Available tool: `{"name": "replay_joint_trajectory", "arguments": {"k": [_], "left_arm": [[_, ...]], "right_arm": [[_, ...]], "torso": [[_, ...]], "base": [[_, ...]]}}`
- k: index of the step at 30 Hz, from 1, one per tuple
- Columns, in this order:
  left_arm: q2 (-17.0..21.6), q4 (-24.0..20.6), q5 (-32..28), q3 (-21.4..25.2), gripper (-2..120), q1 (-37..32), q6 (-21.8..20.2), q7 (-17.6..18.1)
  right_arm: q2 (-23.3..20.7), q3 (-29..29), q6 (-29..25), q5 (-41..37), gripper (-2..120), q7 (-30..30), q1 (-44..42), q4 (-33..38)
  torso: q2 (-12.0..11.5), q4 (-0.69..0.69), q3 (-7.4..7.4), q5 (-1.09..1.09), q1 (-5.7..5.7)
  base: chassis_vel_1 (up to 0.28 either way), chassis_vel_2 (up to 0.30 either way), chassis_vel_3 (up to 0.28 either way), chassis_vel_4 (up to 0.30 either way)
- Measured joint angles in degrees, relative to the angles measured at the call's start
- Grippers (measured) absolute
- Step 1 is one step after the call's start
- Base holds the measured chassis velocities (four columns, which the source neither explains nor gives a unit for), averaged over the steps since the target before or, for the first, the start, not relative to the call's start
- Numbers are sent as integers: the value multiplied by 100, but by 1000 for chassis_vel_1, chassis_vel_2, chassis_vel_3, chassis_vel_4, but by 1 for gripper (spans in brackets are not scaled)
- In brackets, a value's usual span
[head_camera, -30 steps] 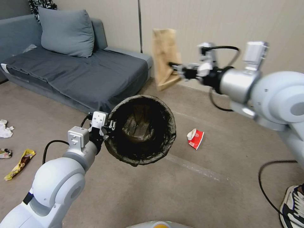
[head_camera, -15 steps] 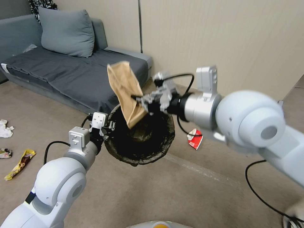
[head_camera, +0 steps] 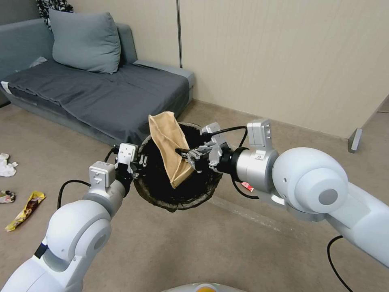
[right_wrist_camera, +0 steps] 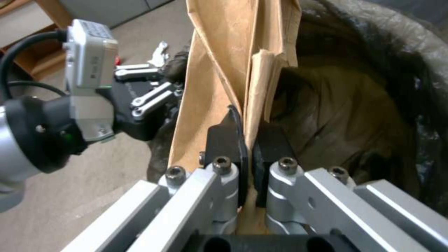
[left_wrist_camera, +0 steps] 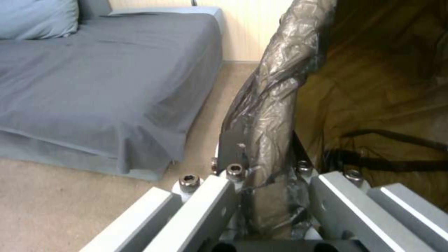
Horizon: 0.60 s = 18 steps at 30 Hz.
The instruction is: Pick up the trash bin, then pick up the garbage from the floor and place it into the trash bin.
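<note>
While L gripper point(head_camera: 137, 162) holds trash bin point(head_camera: 178, 202) aloft by its rim, fingers clamped, R gripper point(head_camera: 187, 156) pinches tan paper bag point(head_camera: 168, 146) over bin mouth, not yet released. Wrapper point(head_camera: 25, 210), tissue point(head_camera: 6, 165) remain on floor point(head_camera: 243, 251) nr left edge.

left end effector point(left_wrist_camera: 268, 196) clamps trash bin point(left_wrist_camera: 275, 105) rim | sofa point(left_wrist_camera: 103, 80) beside

Glossy white arms point(head_camera: 312, 186), black cables point(head_camera: 65, 188)
</note>
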<state>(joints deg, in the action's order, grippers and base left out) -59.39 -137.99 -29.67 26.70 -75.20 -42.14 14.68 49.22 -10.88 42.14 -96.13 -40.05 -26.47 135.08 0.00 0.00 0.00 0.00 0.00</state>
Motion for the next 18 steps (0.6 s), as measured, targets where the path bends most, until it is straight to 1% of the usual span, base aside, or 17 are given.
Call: {"name": "replay_joint_trajectory", "arguments": {"k": [2, 3, 4, 5, 6, 7, 8, 11, 12, 13, 14, 15, 16, 17, 18], "left_arm": [[0, 7, 0, 0, 0, 3, 0, -11], [-1, 14, 0, 0, 0, 8, 0, -12], [-1, 14, 0, 0, 0, 8, 0, -12], [-4, 20, 1, 1, 0, 14, 1, -12], [-5, 22, 1, 1, 0, 17, 1, -12], [-6, 26, 1, 1, 0, 18, 1, -13], [-6, 26, 1, 1, 0, 18, 1, -13], [-10, 38, 1, 8, 0, 21, 1, -13], [-13, 38, 1, 9, 0, 21, 1, -13], [-13, 38, 1, 9, 0, 21, 1, -13], [-15, 38, 1, 9, 0, 22, 1, -13], [-17, 38, 1, 9, 0, 22, 1, -13], [-18, 38, 1, 9, 0, 27, 1, -14], [-19, 43, 1, 9, 0, 33, 1, -15], [-19, 43, 1, 9, 0, 33, 1, -15]], "right_arm": [[29, 14, 0, 83, 10, 63, -46, -44], [33, 16, 0, 158, 13, 107, -63, -67], [33, 16, 0, 158, 13, 107, -63, -67], [37, 24, 0, 296, 20, 188, -91, -93], [40, 46, 0, 418, 25, 269, -125, -118], [45, 78, 0, 478, 28, 316, -157, -133], [45, 78, 0, 478, 28, 316, -157, -133], [59, 160, 0, 571, 39, 372, -218, -160], [59, 201, -1, 618, 46, 380, -234, -169], [59, 201, -1, 618, 46, 380, -234, -169], [59, 239, 0, 644, 51, 391, -251, -174], [58, 267, -1, 666, 53, 398, -267, -178], [55, 325, -1, 725, 61, 411, -311, -190], [53, 367, -1, 764, 64, 424, -352, -198], [53, 367, -1, 764, 64, 424, -352, -198]], "torso": [[0, 0, 0, 0, 0], [0, 0, 0, 0, 0], [0, 0, 0, 0, 0], [0, 0, 0, -1, 0], [0, 0, 0, 0, 0], [0, 0, 0, 0, 0], [0, 0, 0, 0, 0], [0, 0, 0, 0, 1], [0, 0, 0, -1, 0], [0, 0, 0, -1, 0], [0, 0, 0, 0, 0], [0, 0, 0, 0, 0], [0, 0, 0, 0, 0], [0, 0, 0, 0, 0], [0, 0, 0, 0, 0]], "base": [[0, 0, 0, 0], [0, 0, 0, 0], [0, 0, 0, 0], [0, 0, 0, 0], [0, 0, 0, 0], [0, 0, 0, 0], [0, 0, 0, 0], [0, 0, 0, 0], [0, 0, 0, 0], [0, 0, 0, 0], [0, 0, 0, 0], [0, 0, 0, 0], [0, 0, 0, 0], [0, 0, 0, 0], [0, 0, 0, 0]]}}
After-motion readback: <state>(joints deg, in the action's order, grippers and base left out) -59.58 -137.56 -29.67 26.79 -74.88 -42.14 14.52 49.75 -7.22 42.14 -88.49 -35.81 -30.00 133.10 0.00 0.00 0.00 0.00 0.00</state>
